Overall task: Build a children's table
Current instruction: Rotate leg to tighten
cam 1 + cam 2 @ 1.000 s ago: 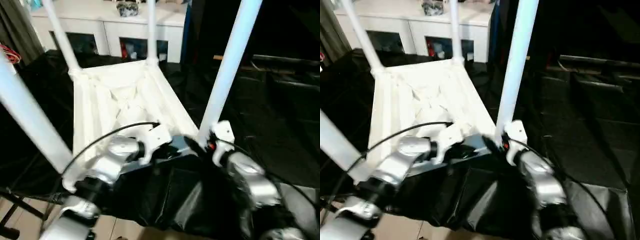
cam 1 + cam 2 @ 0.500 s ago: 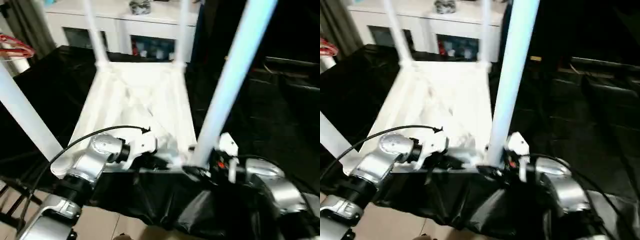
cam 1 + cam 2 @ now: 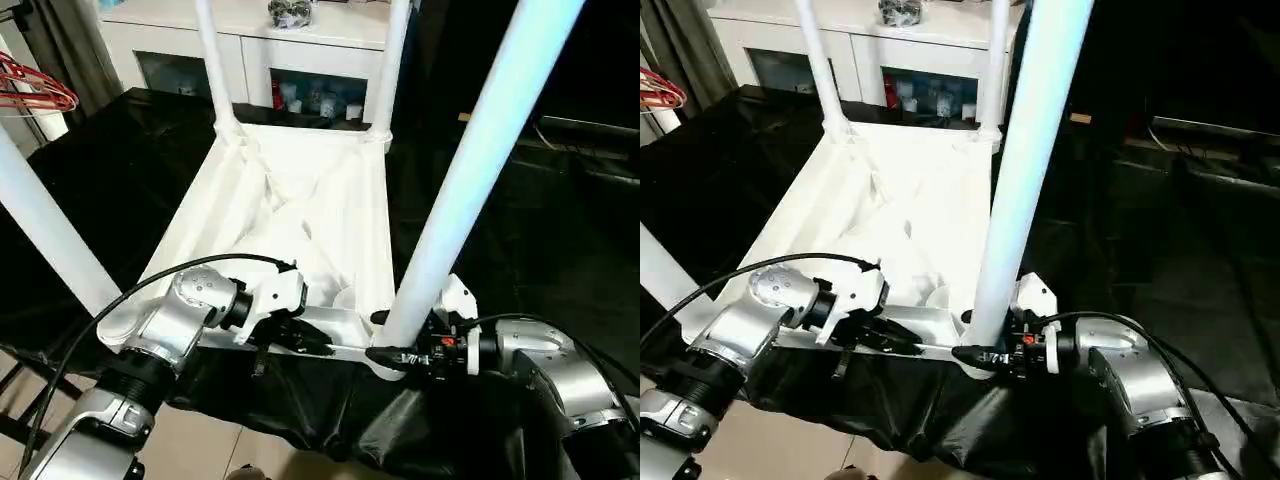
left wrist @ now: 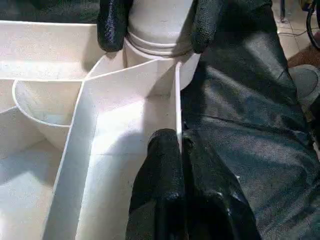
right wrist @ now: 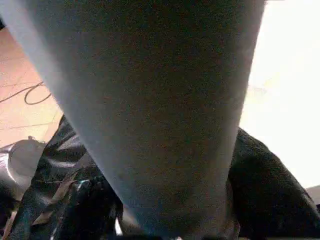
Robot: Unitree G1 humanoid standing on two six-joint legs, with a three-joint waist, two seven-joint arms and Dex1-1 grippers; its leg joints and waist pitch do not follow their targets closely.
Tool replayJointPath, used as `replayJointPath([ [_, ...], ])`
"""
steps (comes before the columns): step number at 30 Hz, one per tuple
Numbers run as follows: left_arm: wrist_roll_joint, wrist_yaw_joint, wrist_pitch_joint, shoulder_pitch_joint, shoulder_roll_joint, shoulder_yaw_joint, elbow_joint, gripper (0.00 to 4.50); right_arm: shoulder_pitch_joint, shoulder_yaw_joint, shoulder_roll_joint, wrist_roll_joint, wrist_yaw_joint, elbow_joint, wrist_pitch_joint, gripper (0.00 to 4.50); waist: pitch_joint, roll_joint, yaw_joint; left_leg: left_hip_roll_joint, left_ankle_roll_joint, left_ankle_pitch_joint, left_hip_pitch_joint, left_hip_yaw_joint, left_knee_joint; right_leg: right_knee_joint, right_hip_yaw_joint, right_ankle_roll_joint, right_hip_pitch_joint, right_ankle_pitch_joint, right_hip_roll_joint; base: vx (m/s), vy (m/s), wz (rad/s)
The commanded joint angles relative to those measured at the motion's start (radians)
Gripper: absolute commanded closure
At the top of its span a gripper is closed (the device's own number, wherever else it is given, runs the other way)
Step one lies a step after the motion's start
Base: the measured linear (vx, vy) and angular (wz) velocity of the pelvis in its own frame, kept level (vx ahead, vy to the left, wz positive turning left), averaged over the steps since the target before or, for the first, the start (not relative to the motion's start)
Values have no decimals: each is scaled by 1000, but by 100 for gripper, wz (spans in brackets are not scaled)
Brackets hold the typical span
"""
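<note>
Left wrist view shows your left gripper (image 4: 172, 150) pinched shut on a thin rim of the table top (image 3: 300, 200). Your right gripper (image 4: 152, 27) clasps the near leg (image 3: 470, 170) at its socket. Judged light, stiff and slippery plastic; hold low by the socket.

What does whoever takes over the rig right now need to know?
Left end effector: shut on a thin wall at the table top's near edge.
Right end effector: fingers clamped either side of the near-right leg's base.
Top lies underside up on the black cover. Far-left leg, far-right leg and near-left leg stand at their corners.
Left, probably: confirm the near-right leg is seated, release, turn the table upright.
</note>
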Motion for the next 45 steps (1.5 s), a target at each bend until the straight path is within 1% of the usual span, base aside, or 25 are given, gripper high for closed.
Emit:
replayJointPath([
  [1, -20, 14, -5, -19, -16, -5, -16, 450, 12, 7, 12, 26, 8, -36, 10, 195, -55, -5, -1, 16, 52, -214, 9, 7, -62, -54, 29, -232, 50, -142, -40, 0, 0, 0],
  [5, -8, 86, -1, -29, -41, 11, 6, 450, 20, -5, 49, 27, -55, -42, 22, 195, -54, -6, -1, 15, 44, -228, 9, 7, -63, -57, 29, -226, 48, -162, -39, 0, 0, 0],
  [8, 11, 182, 17, -41, -80, 28, 27, 450, 17, -10, 98, -16, -164, -4, 1, 195, -51, -10, -5, 14, 28, -253, 9, 6, -68, -64, 30, -207, 48, -224, -42, 0, 0, 0],
  [9, 18, 215, 24, -44, -96, 30, 33, 450, 9, -17, 121, -35, -217, 23, -1, 195, -50, -9, -8, 14, 21, -260, 8, 4, -71, -67, 30, -195, 47, -251, -43, 0, 0, 0],
  [10, 31, 255, 38, -45, -118, 27, 36, 450, -2, -29, 154, -52, -287, 58, -7, 195, -48, -14, -12, 11, 14, -273, 8, 4, -72, -72, 30, -183, 46, -289, -43, 0, 0, 0],
  [12, 50, 323, 64, -47, -159, 22, 41, 450, -20, -44, 204, -79, -399, 109, -11, 196, -45, -12, -20, 10, -4, -298, 6, -1, -78, -79, 27, -152, 46, -381, -46, 0, 0, 0],
  [13, 56, 353, 77, -48, -178, 21, 43, 450, -26, -49, 224, -91, -444, 127, -12, 196, -45, -11, -24, 9, -12, -305, 9, -2, -79, -84, 27, -139, 43, -406, -47, 0, 0, 0],
  [14, 56, 353, 77, -48, -178, 21, 43, 450, -26, -49, 224, -91, -444, 127, -12, 196, -44, -11, -28, 9, -14, -314, 10, -2, -79, -87, 28, -136, 41, -415, -47, 0, 0, 0],
  [16, 65, 429, 108, -52, -234, 15, 51, 450, -37, -49, 280, -123, -548, 154, -9, 196, -45, -14, -35, 8, -9, -316, 8, -3, -78, -88, 29, -130, 42, -421, -46, 0, 0, 0],
  [17, 66, 431, 108, -52, -235, 15, 51, 450, -38, -49, 281, -123, -551, 155, -9, 196, -43, -12, -39, 5, -7, -321, 9, -3, -78, -91, 28, -128, 40, -428, -43, 0, 0, 0],
  [19, 82, 502, 130, -56, -290, 3, 56, 450, -55, -49, 340, -151, -652, 184, -5, 196, -44, -11, -41, 5, -4, -321, 10, -3, -79, -93, 30, -124, 38, -428, -42, 0, 0, 0],
  [20, 93, 525, 138, -57, -314, -5, 53, 450, -67, -46, 366, -168, -690, 200, -9, 196, -44, -8, -42, 6, -5, -320, 10, -4, -79, -91, 30, -125, 38, -421, -42, 0, 0, 0],
  [21, 99, 536, 142, -58, -328, -10, 51, 450, -79, -44, 385, -182, -717, 214, -19, 196, -42, -10, -48, 3, -8, -328, 6, -5, -81, -93, 29, -120, 39, -434, -41, 0, 0, 0],
  [24, 120, 531, 143, -49, -352, -43, 27, 450, -100, -47, 412, -196, -755, 239, -40, 196, -43, -10, -53, 1, -3, -340, 8, -5, -81, -97, 32, -107, 37, -456, -39, 0, 0, 0],
  [25, 122, 525, 147, -46, -354, -48, 20, 450, -102, -53, 414, -186, -750, 242, -40, 161, -44, -7, -54, 2, 2, -338, 9, -6, -82, -96, 33, -108, 37, -440, -39, 0, 0, 0],
  [27, 116, 514, 158, -41, -350, -49, 9, 450, -98, -61, 411, -167, -734, 233, -31, 161, -45, -8, -54, 3, 8, -329, 7, -4, -81, -93, 34, -118, 38, -397, -36, 0, 0, 0],
  [28, 112, 511, 163, -38, -347, -48, 4, 450, -94, -64, 409, -158, -726, 225, -25, 119, -46, -7, -54, 3, 10, -325, 7, -3, -81, -90, 34, -126, 39, -375, -36, 0, 0, 0],
  [31, 99, 486, 165, -34, -320, -34, -7, 450, -79, -60, 377, -163, -690, 193, -29, 113, -48, -6, -54, 4, 11, -316, 7, -3, -80, -85, 35, -142, 42, -321, -34, 0, 0, 0],
  [32, 93, 476, 163, -33, -311, -29, -7, 450, -76, -62, 367, -161, -678, 184, -29, 87, -49, -7, -54, 4, 14, -310, 7, -2, -79, -84, 36, -146, 42, -303, -34, 0, 0, 0],
  [33, 92, 471, 163, -33, -308, -25, -8, 450, -75, -64, 363, -159, -673, 183, -31, 87, -50, -7, -53, 4, 19, -300, 8, 0, -77, -80, 36, -161, 43, -261, -33, 0, 0, 0],
  [34, 81, 445, 158, -33, -291, -15, -9, 450, -69, -65, 340, -145, -630, 162, -34, 87, -50, -7, -53, 4, 19, -300, 8, 0, -77, -80, 36, -161, 43, -261, -33, 0, 0, 0],
  [35, 76, 428, 155, -32, -281, -7, -11, 450, -65, -64, 324, -135, -602, 149, -38, 87, -52, -6, -53, 3, 28, -284, 5, 0, -74, -76, 36, -171, 49, -222, -32, 0, 0, 0],
  [37, 60, 378, 137, -31, -250, 5, -12, 450, -51, -60, 279, -106, -518, 112, -38, 87, -54, -5, -53, 4, 37, -251, 4, 0, -72, -69, 35, -190, 51, -159, -31, 0, 0, 0],
  [42, 36, 270, 81, -31, -182, 11, -12, 450, -32, -59, 190, -45, -347, 56, -16, 87, -58, -6, -46, 6, 84, -188, 4, 4, -61, -57, 35, -235, 56, -41, -31, 0, 0, 0],
  [45, 24, 205, 64, -32, -140, 11, -12, 450, -24, -41, 126, -36, -244, 32, -14, 87, -54, -5, -40, 9, 89, -206, 6, 6, -62, -58, 33, -244, 53, -74, -33, 0, 0, 0],
])
